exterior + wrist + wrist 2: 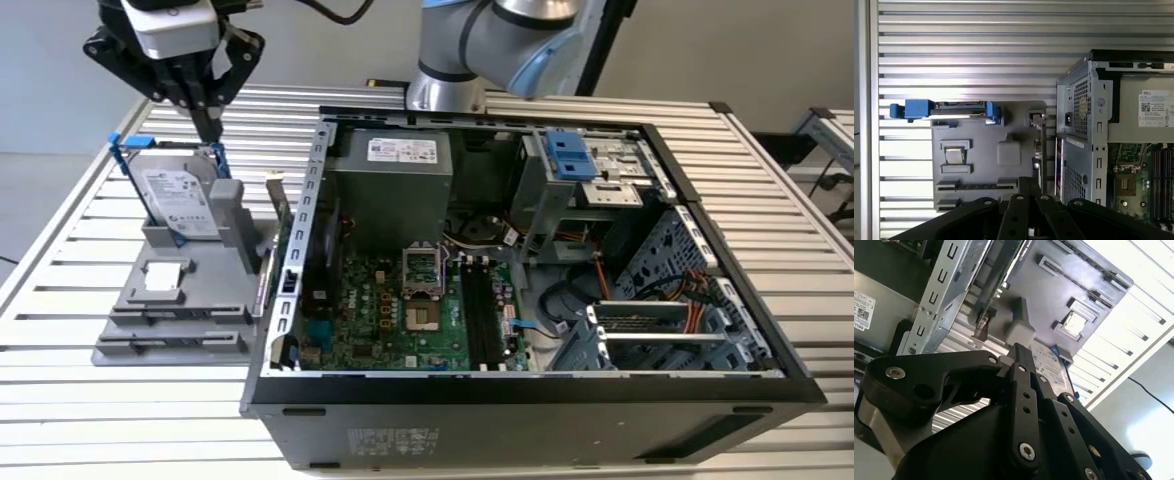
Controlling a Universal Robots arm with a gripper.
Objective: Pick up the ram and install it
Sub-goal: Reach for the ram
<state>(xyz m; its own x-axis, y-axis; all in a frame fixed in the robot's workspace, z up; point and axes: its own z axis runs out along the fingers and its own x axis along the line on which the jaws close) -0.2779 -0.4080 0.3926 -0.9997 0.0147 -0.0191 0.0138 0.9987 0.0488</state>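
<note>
The arm's base [447,90] stood behind the open computer case [534,385], and the arm reached toward the exterior view's left. Its tool [210,128] hung there with the fingers pointing straight down, pressed together, just above the top edge of the hard drive [174,195] in its blue frame. The drive stood upright in a grey holder [200,255] on the ribbed worktop [80,400]. The ram [180,313] seemed to be the thin dark strip in a long slot of this holder, well apart from the tool. I could not be fully sure of it.
</note>
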